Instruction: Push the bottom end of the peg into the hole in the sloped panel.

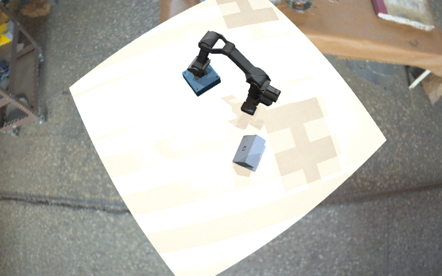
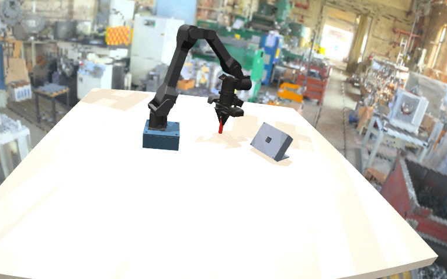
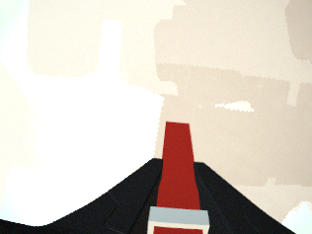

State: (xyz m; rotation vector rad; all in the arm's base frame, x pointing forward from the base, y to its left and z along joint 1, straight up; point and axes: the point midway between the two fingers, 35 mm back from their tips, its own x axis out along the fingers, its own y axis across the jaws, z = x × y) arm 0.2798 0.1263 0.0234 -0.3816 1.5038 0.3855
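The red peg [image 2: 220, 128] [image 3: 178, 139] has flat sides and a pale grey band near its top. It stands upright, its bottom end at the table surface; I cannot tell whether it touches. My gripper [image 2: 221, 122] [image 3: 176, 171] points down and is shut on the peg, with one black finger on each side. In the top view the hand hides the peg. The grey sloped panel [image 1: 256, 148] [image 2: 257, 139] stands a short way from the gripper. Its single small square hole [image 1: 244, 148] [image 2: 268, 139] is in the tilted face and looks empty.
The blue robot base [image 1: 200, 82] [image 2: 160, 140] stands on the pale table [image 1: 140, 112] [image 2: 183, 208], on the other side of the gripper from the panel. The panel has a thin foot behind it. Shadow patches lie around the peg and panel.
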